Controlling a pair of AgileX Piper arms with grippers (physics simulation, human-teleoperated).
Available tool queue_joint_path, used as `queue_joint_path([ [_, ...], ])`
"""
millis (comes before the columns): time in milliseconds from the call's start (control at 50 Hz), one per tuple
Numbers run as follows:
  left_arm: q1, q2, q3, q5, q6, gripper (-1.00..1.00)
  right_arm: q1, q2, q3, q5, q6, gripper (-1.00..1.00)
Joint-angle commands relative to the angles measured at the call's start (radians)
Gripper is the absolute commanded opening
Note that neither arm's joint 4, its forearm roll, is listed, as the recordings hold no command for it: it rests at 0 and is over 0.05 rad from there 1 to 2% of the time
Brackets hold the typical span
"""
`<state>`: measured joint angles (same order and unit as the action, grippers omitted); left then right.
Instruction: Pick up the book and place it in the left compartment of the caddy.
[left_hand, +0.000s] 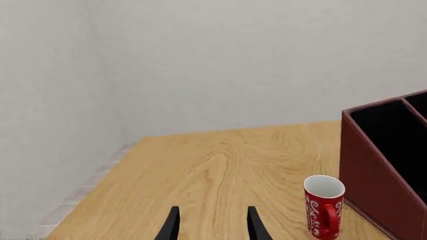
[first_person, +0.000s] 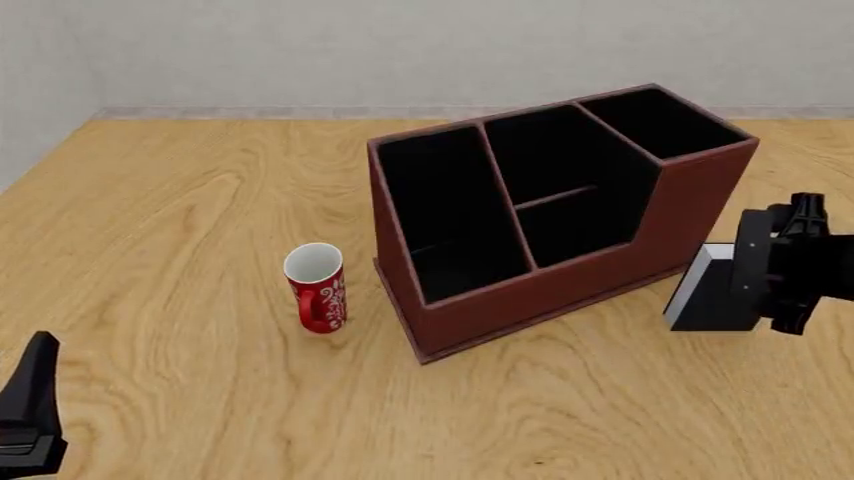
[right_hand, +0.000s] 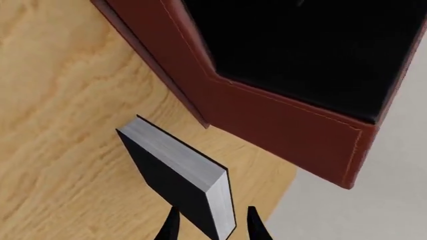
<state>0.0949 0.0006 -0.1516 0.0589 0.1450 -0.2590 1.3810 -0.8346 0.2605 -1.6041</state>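
The right gripper (right_hand: 212, 222) has its two dark fingers on either side of the book (right_hand: 175, 172), open around the near end of it, not yet closed on it. In the front view the book (first_person: 705, 292) stands upright on the table, just beside the caddy's (first_person: 547, 290) right-hand end, down by its near corner, page edges turned toward the caddy.

Over to the caddy itself: reddish-brown walls, black inside, set at an angle. The left compartment (first_person: 447, 215) runs the caddy's full depth along its left wall, with two shorter sections beside it and a raised section at the far right end.

Left of the caddy, near its front corner but apart from it, stands a red mug (first_person: 316, 287) with white swirls, upright.

The left gripper (left_hand: 212, 224) sits well to the left of the caddy, low at the near edge, fingers apart and holding nothing.
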Motion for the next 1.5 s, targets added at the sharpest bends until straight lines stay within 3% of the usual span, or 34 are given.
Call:
queue_joint_path([
  [20, 0.009, 0.0, 0.001, -0.002, -0.002, 1.0, -0.003, 0.035, 0.012, -0.032, -0.009, 1.0],
  [720, 0.022, 0.0, 0.008, -0.008, -0.004, 1.0, -0.002, 0.053, 0.036, -0.039, -0.013, 1.0],
  [740, 0.023, 0.0, 0.008, -0.008, -0.005, 1.0, 0.002, 0.051, 0.036, -0.039, -0.011, -1.0],
  [920, 0.023, 0.0, 0.013, -0.012, -0.005, 1.0, 0.009, 0.039, 0.047, -0.019, -0.007, -1.0],
  [1020, 0.027, 0.0, 0.01, -0.011, -0.01, 1.0, 0.038, 0.014, 0.057, 0.016, 0.023, -1.0],
  [1500, 0.009, 0.0, 0.009, -0.02, -0.018, 1.0, 0.115, -0.15, 0.218, 0.047, 0.063, -1.0],
])
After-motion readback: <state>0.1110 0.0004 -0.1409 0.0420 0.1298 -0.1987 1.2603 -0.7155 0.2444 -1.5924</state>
